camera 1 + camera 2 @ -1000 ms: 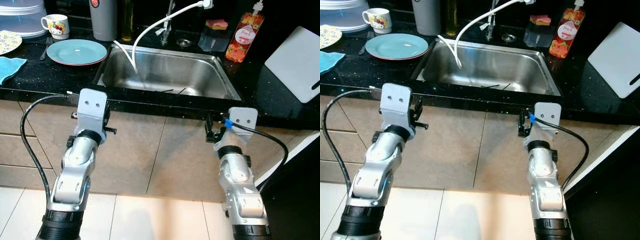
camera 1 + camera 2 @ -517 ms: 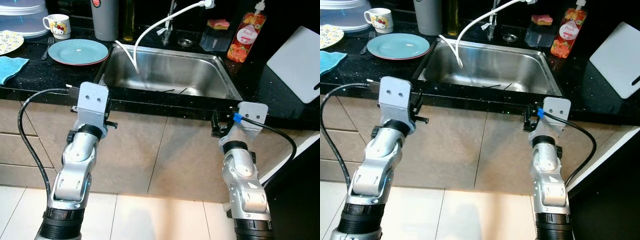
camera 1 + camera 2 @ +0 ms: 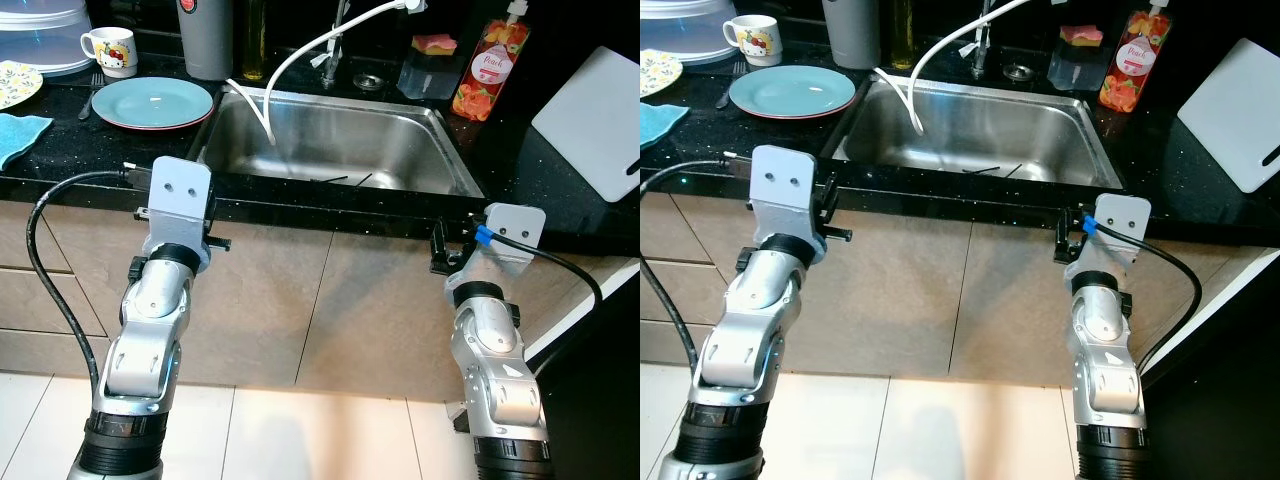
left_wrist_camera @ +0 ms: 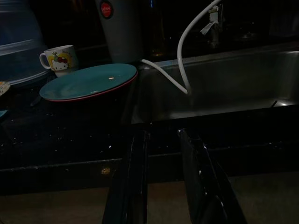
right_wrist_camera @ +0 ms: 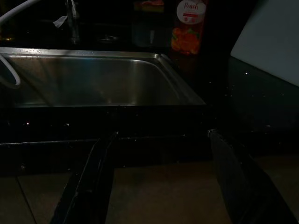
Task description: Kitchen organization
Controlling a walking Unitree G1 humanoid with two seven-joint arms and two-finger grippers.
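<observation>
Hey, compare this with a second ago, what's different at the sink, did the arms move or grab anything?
The right claw has swung out toward the robot's right, along the counter's front edge, fingers spread and empty. The left claw has drifted slightly to the robot's left, its fingers a little apart and empty. Nothing was taken or let go. The teal plate, mug, sink, peach bottle and white cutting board stayed put.

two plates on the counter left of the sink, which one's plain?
The teal plate with the reddish rim, right beside the sink. It has no pattern. The other plate, further left at the frame edge, is yellowish with a floral print.
</observation>
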